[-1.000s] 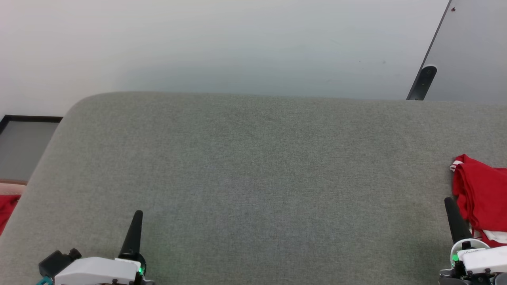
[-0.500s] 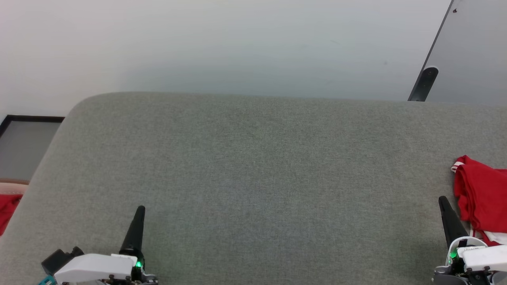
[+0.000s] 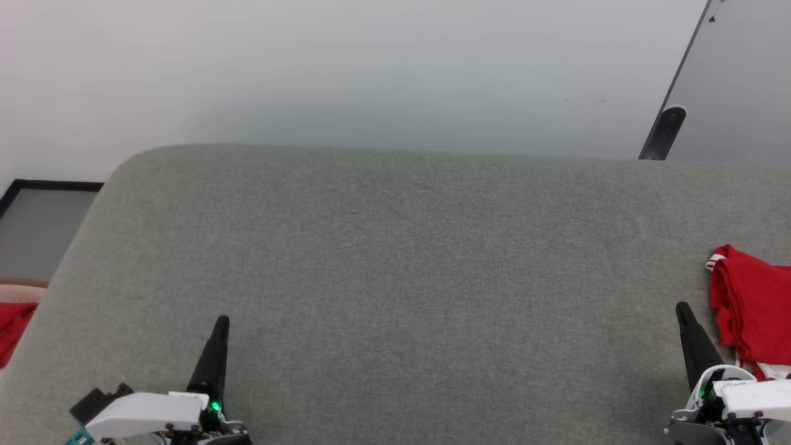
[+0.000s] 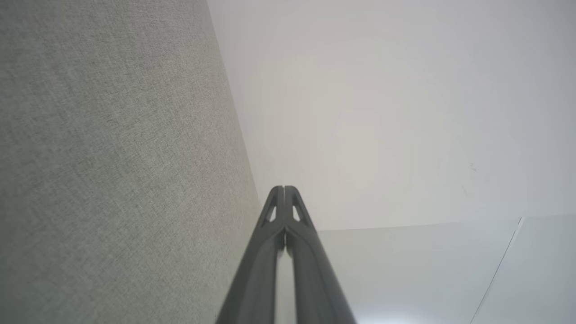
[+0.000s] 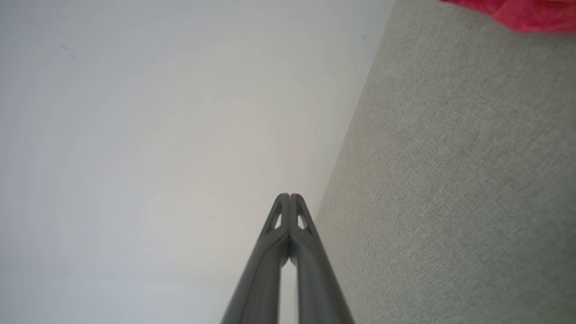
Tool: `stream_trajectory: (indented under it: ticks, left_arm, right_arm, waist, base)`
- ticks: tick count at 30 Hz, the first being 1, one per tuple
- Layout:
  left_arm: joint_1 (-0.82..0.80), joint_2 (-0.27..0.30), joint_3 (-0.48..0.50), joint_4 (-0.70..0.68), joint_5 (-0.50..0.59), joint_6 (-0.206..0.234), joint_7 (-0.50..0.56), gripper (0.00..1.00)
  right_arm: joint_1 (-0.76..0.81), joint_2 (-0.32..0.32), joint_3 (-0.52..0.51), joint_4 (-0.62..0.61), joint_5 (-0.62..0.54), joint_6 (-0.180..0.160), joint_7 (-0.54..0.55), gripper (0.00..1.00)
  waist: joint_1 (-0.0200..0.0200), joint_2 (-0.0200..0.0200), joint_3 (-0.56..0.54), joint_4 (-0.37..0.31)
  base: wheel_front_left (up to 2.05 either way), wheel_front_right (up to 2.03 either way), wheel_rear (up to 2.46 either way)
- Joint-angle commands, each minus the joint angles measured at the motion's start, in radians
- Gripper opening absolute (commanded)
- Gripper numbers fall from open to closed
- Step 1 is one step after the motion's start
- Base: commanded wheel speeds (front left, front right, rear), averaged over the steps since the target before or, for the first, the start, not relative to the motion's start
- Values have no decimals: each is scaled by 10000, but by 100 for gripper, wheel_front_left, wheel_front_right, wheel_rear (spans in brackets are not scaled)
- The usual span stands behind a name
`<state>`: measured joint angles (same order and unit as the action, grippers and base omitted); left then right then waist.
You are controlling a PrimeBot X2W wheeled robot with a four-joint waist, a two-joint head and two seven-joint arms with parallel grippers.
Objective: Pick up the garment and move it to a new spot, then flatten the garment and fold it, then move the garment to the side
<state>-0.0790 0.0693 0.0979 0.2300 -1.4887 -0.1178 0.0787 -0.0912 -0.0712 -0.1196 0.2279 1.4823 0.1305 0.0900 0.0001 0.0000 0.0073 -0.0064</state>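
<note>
Status: the red jersey-style garment with white striped trim (image 3: 749, 303) lies bunched in layers at the far right of the grey woven-fabric padded surface (image 3: 395, 259), partly cut off by the head view's right edge. The wide middle of the surface is bare.

Left gripper (image 3: 220, 327): low at the near left, closed on nothing. Right gripper (image 3: 684, 314): low at the near right, just beside the garment's near-left edge but apart from it, also closed and empty.

Judgement: a compact bundle at the side with neither gripper holding it reads as the late end of the task — lifting, flattening, folding and setting aside look done. How neat the fold is cannot be checked, since much of the cloth is out of frame. If the fold passes, nothing is left to do.

View differences:
- The head view gives the layout and each dark finger pair as one spike. It does not settle the jaws.
- The left wrist view does — fingertips (image 4: 278, 192) pressed together, grey fabric on one side, pale wall beyond.
- The right wrist view shows its fingertips (image 5: 284, 199) likewise shut, with a blurred red corner of the garment at the top right.
- At the head view's left edge, a plain red cloth (image 3: 11, 330) lies off the surface — not the task item.
</note>
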Motion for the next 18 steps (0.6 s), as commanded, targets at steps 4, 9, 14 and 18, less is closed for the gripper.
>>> stream_trajectory:
  ticks: [4, 9, 14, 18]
  left_arm:
    - [-184, -52, 67, 16, -318, -91, 93, 0]
    - [-246, -103, 107, 63, -608, -105, 184, 0]
    - [-276, -153, 147, 115, -902, -136, 271, 0]
    - [-323, -189, 176, 154, -1142, -166, 350, 0]
  right_arm:
    - [-128, 63, 31, 31, 369, 4, 85, 0]
    - [-164, 114, 43, 79, 664, 4, 134, 0]
    - [-208, 172, 59, 126, 966, 4, 196, 0]
    - [-234, 215, 68, 168, 1184, 4, 235, 0]
  waist:
    - [0, 0, -8, 12]
    - [0, 0, -18, 28]
    - [-1, 0, -28, 43]
    - [-1, 0, -36, 55]
  base:
    - [0, 0, 0]
    - [0, 0, 0]
    - [0, 0, 0]
    - [0, 0, 0]
